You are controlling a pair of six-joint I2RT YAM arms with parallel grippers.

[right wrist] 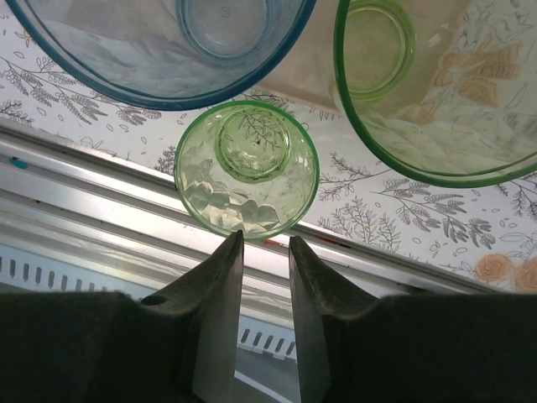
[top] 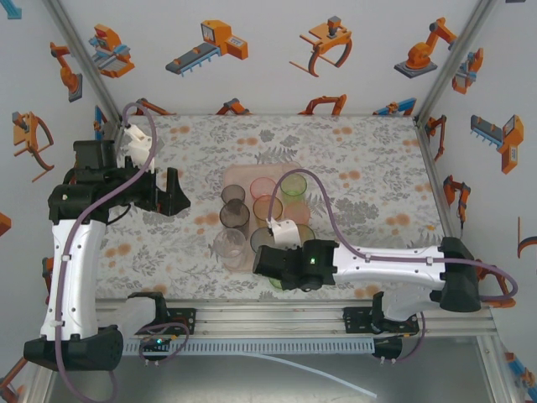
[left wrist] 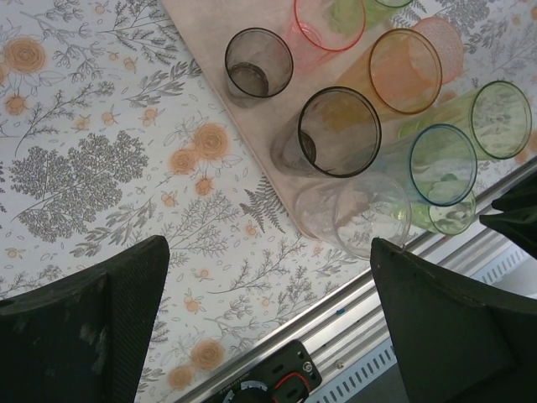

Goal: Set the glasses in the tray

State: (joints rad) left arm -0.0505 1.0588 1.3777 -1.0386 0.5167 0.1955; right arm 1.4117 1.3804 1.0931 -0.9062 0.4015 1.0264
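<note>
A small green glass [right wrist: 246, 168], translucent with a faceted wall, stands upright on the floral tabletop [right wrist: 403, 210], off the tray and straight ahead of the right gripper [right wrist: 260, 248]. Its rim lies just past the fingertips; I cannot tell whether they touch it. The jaws are narrow, with a slim gap far narrower than the glass, and they hold nothing.

Beyond the small glass, a blue glass [right wrist: 159, 50] stands ahead and left of the jaws. A large green glass [right wrist: 436, 92] stands ahead and right. The pale pink tray [right wrist: 310, 67] shows between them. A metal rail [right wrist: 101, 193] runs across close beside the fingers.

The left gripper [left wrist: 268, 336] has its jaws spread wide and empty above the tabletop. Ahead of them the left wrist view takes in more of the cluster. A clear glass [left wrist: 372, 220] stands nearest the jaws, then a larger smoky glass [left wrist: 339, 132], a small smoky glass [left wrist: 258, 63], an orange glass [left wrist: 405, 71] and a pink glass [left wrist: 329, 21].

From above, the left gripper sits well apart from the tray on its left, and the right arm's wrist covers most of the small green glass.
</note>
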